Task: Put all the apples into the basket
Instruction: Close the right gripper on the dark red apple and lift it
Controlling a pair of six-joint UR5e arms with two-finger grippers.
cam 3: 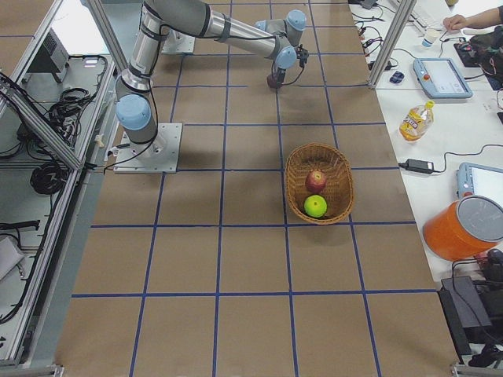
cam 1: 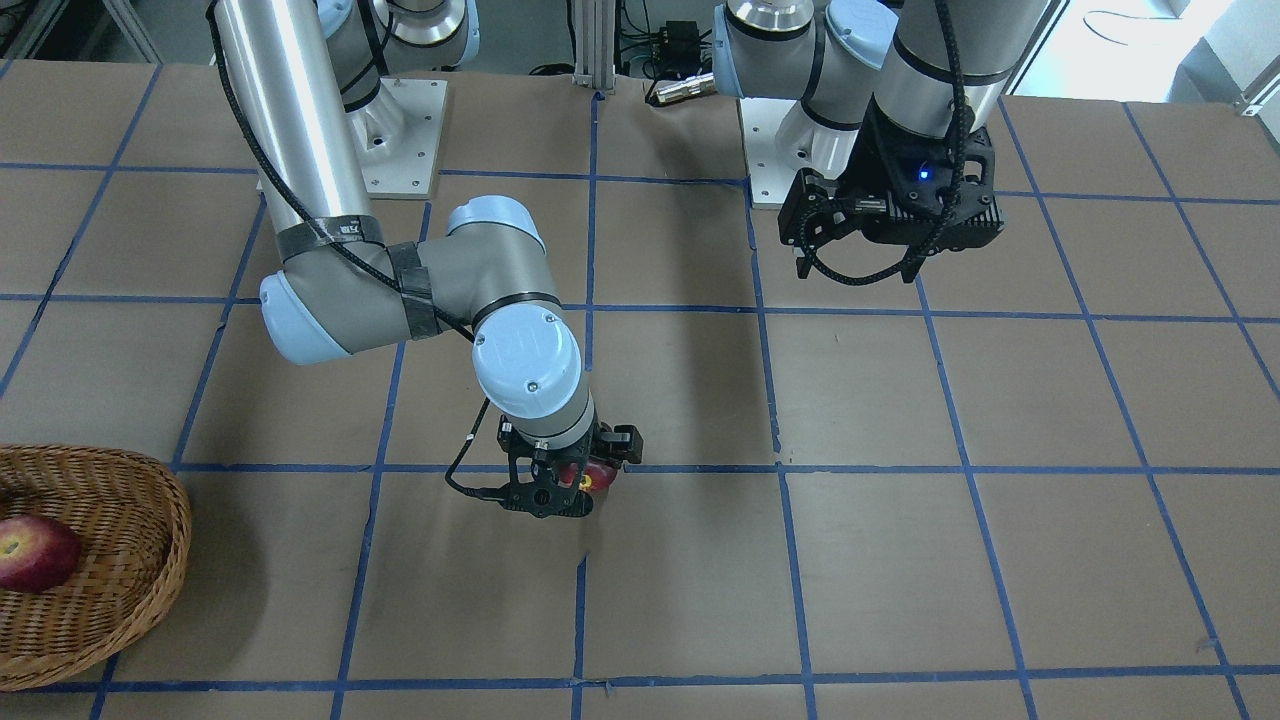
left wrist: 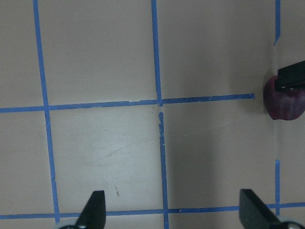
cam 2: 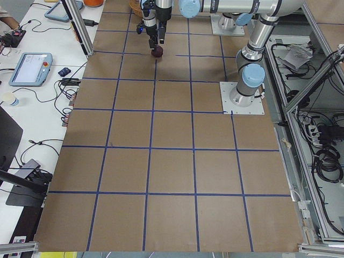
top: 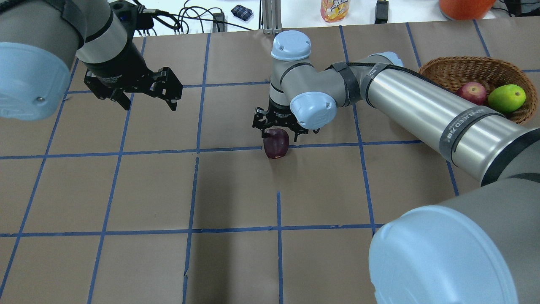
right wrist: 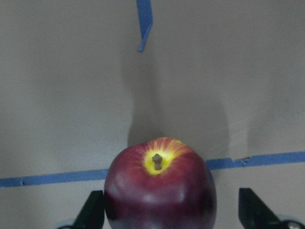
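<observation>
While two apples already lay in the basket (cam 1: 170, 530), the front view caught only the red apple (cam 1: 35, 552) there. The right gripper (cam 1: 575, 485) stood low over the maroon apple (cam 1: 600, 477) and hid most of it. The left gripper (cam 1: 858, 270) hung spread and empty, well apart. A band (cam 1: 340, 230) on the right arm bore print too small to read.

From overhead, the maroon apple sat on the table (top: 126, 190) at a blue line, just under the right gripper and well apart from the basket, where the green apple (top: 506, 98) lay beside the red. The arm's sleeve lettering began "MANU"; the rest was unclear. A bottle (top: 334, 8) had its label cut off.

The right side view showed both apples in the basket, with room beside them.

At the left wrist, the fingers were wide apart with nothing between them.

At the right wrist, the jaws stood open astride the maroon apple, which sat closer to one finger (right wrist: 95, 210). Closing off-centre could push the round fruit aside or pinch only its shoulder, so it might slip during the carry. A high release could bounce it off the rim.
</observation>
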